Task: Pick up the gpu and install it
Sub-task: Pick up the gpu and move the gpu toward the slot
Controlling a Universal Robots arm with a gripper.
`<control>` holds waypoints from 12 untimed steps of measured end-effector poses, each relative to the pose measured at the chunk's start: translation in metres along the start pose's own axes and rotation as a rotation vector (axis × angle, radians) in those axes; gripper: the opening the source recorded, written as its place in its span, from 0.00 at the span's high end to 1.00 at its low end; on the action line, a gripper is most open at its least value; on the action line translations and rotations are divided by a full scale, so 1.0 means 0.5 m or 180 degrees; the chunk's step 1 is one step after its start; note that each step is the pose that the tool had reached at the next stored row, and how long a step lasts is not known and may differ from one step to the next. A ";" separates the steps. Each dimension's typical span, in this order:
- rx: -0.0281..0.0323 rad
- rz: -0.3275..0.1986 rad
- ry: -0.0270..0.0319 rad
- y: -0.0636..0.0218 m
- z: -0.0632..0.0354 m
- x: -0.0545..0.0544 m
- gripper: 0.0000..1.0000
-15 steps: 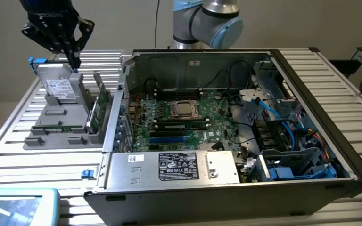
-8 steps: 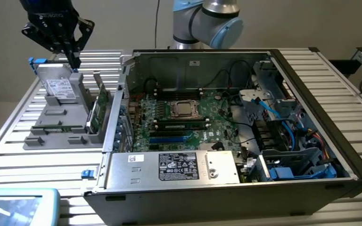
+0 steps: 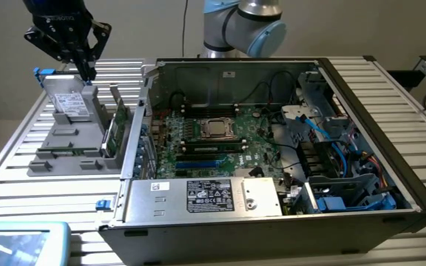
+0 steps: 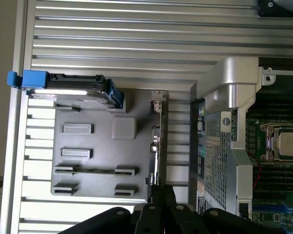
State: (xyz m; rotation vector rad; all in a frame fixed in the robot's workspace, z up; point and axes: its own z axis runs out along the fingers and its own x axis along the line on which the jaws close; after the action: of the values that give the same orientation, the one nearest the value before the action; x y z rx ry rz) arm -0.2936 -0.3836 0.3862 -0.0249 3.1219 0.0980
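pick-up stage: the gripper (image 3: 87, 73) hangs empty over the grey holder (image 3: 64, 151), near the upright gpu (image 3: 116, 125); it's nearly shut. grasping calls for squaring to the card's thin top edge.

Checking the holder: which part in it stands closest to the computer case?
The gpu, the thin green card on edge; the labelled hard drive sits farther off.

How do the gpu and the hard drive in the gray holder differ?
The hard drive is silver with a white label and blue rails; the gpu shows green board. The hard drive leans back, label showing; the gpu stands on edge, nearer the computer case. Both sit in the gray holder.
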 end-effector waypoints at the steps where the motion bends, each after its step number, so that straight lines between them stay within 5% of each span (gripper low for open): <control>1: 0.0000 0.0000 0.0000 0.000 0.000 0.000 0.75; 8: 0.0000 0.0000 0.0000 0.000 0.010 0.006 0.51; 12: 0.0000 0.0000 -0.0004 0.000 0.025 0.015 0.51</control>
State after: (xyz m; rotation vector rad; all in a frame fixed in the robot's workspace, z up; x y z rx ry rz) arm -0.3010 -0.3830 0.3736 -0.0249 3.1208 0.0980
